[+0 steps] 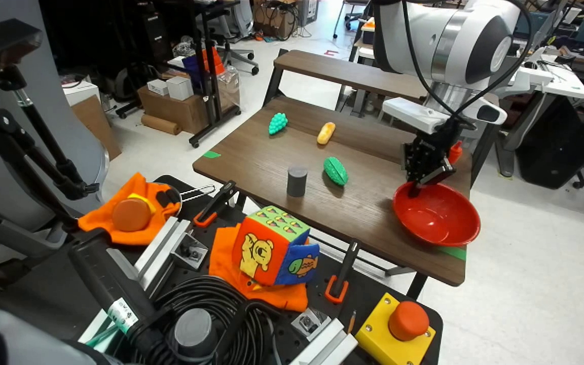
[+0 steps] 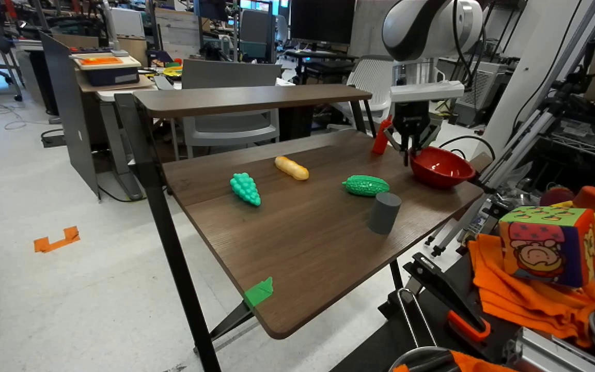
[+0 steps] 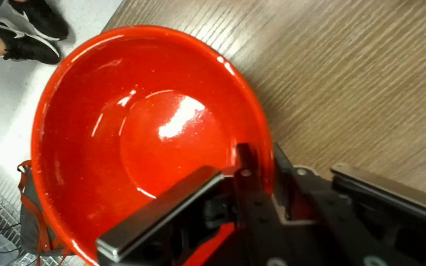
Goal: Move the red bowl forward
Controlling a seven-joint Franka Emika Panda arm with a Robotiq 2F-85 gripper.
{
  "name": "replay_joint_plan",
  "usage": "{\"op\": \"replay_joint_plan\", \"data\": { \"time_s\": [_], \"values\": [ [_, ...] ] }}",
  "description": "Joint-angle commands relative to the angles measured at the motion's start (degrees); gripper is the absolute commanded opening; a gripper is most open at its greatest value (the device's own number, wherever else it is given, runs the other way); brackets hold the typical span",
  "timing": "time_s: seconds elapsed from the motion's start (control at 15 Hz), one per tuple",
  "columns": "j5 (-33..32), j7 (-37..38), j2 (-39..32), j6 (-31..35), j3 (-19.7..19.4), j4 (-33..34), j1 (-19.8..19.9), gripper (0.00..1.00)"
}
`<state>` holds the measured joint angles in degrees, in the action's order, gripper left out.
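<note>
Red bowl (image 1: pixel 438 215) lies at the right of both exterior views, by the edge of the table (image 1: pixel 256 157); the gripper (image 3: pixel 263 151) is narrow, one finger either side of the rim, seemingly clamping it. Glossy, probably stiff and light, it may slip or pivot, so pinch the wall deeply.

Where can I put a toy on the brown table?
There's a big bare patch between the green grapes, the gray cylinder and the green tape far from the red bowl. Another lies between the yellow roll and the red bottle. It's crowded where the gripper straddles the bowl's rim.
</note>
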<state>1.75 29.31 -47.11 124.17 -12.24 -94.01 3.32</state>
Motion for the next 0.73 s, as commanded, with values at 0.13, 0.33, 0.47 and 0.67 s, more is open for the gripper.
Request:
{"op": "replay_joint_plan", "data": {
  "time_s": [0.13,0.33,0.47,0.67],
  "values": [
    [0.66,-13.14,14.51,-3.28,2.77,-12.18,1.78,0.62],
    [1.35,-21.64,22.97,-6.12,3.92,-16.80,3.62,0.84],
    [0.34,-18.43,18.45,-6.02,3.13,-12.51,2.71,0.74],
    [0.43,-20.30,22.70,-6.37,3.29,-15.67,3.20,0.84]
  ]
}}
